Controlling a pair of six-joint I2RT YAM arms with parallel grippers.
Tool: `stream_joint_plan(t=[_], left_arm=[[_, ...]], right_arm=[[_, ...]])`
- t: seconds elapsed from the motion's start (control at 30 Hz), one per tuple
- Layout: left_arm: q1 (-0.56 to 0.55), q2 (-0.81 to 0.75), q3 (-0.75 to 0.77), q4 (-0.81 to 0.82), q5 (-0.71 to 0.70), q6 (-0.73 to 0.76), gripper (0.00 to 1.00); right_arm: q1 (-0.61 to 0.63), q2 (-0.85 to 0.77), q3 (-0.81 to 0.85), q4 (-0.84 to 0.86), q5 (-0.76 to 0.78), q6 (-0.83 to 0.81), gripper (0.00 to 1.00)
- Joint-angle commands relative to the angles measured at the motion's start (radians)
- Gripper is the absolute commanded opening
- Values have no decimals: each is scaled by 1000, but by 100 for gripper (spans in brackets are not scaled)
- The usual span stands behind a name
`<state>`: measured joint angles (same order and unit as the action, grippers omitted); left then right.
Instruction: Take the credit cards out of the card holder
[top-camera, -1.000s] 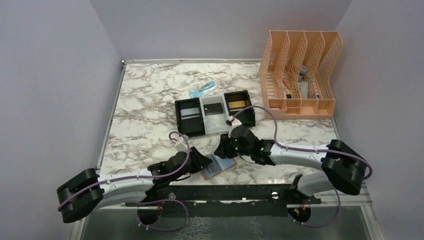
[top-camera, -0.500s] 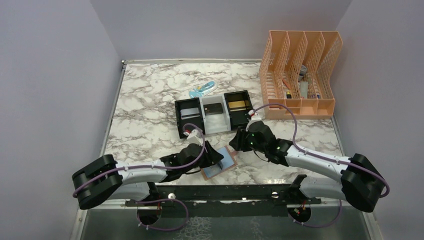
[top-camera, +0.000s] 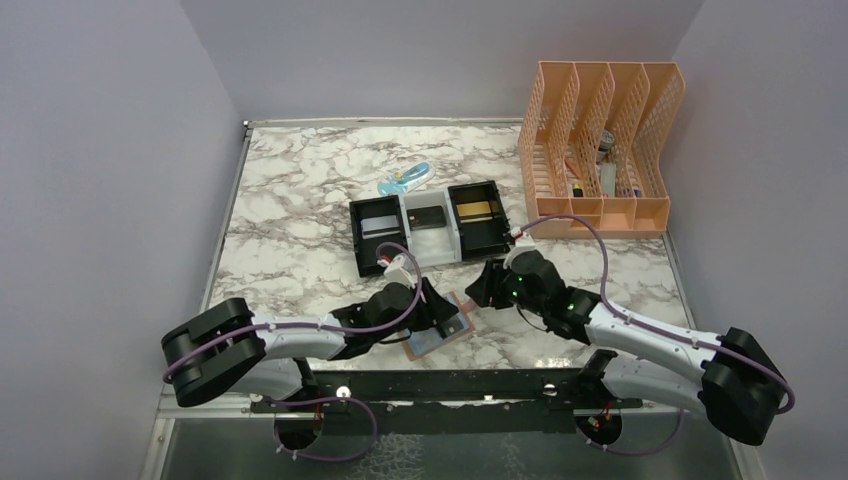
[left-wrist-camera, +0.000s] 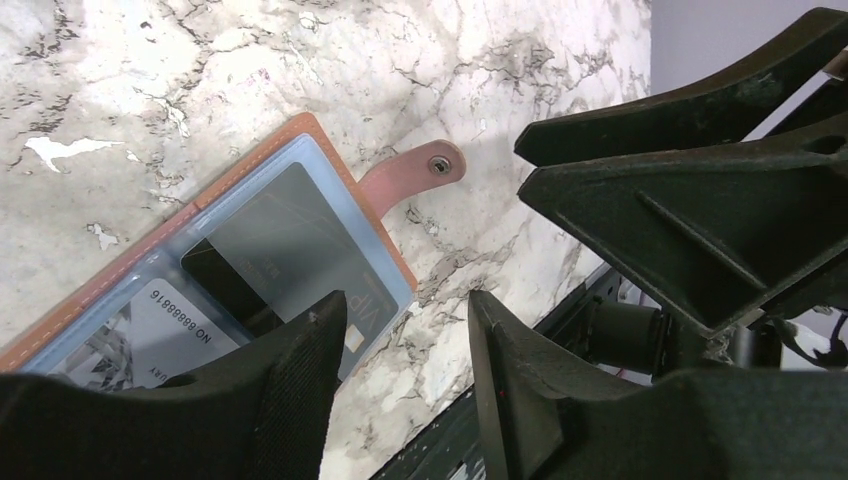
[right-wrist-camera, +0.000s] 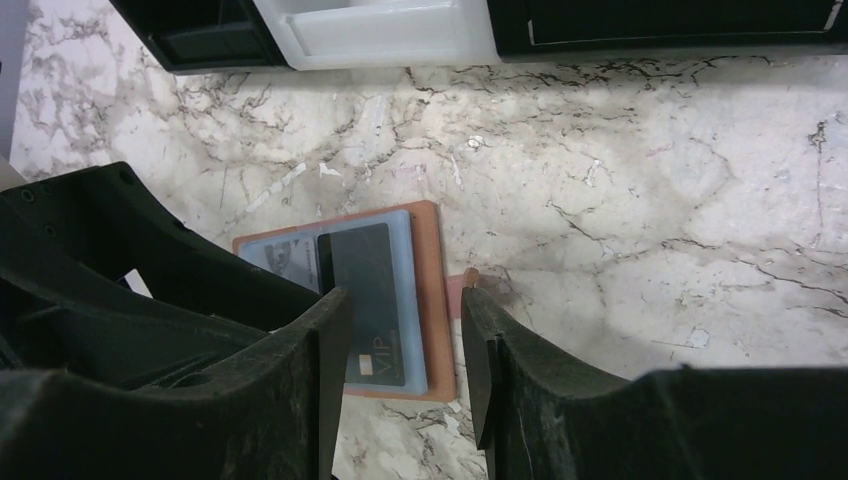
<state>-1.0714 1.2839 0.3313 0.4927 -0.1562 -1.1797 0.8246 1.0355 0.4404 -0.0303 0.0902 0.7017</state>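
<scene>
Tan card holder (right-wrist-camera: 436, 300) lies open on the table (right-wrist-camera: 650, 200), dark card (right-wrist-camera: 372, 290) inside; left tool (left-wrist-camera: 405, 330) and right tool (right-wrist-camera: 405, 325) gape, empty.

The card holder (left-wrist-camera: 240, 195) lies open on the desk (left-wrist-camera: 200, 60), directly under your left pincer (left-wrist-camera: 405, 310), with a card (left-wrist-camera: 300, 240) in its pocket. Your right pincer (right-wrist-camera: 405, 305) sits just right of the holder. The tray (top-camera: 354, 238) lies beyond both pincers, and the file rack (top-camera: 600, 215) far right.
</scene>
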Motion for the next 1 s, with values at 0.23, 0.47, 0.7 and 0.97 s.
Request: stream_joint_plan(t=[0.23, 0.47, 0.7, 0.97], left_arm=[[-5, -117, -115, 43, -30, -52, 52], [-5, -28, -78, 44, 4, -58, 52], [-5, 37, -63, 44, 9, -69, 51], [-5, 43, -55, 46, 4, -53, 43]], right_arm=[[-4, 58, -5, 158, -269, -65, 45], [-4, 198, 34, 203, -367, -86, 34], [-3, 336, 92, 129, -339, -108, 30], [-4, 426, 117, 94, -313, -113, 25]])
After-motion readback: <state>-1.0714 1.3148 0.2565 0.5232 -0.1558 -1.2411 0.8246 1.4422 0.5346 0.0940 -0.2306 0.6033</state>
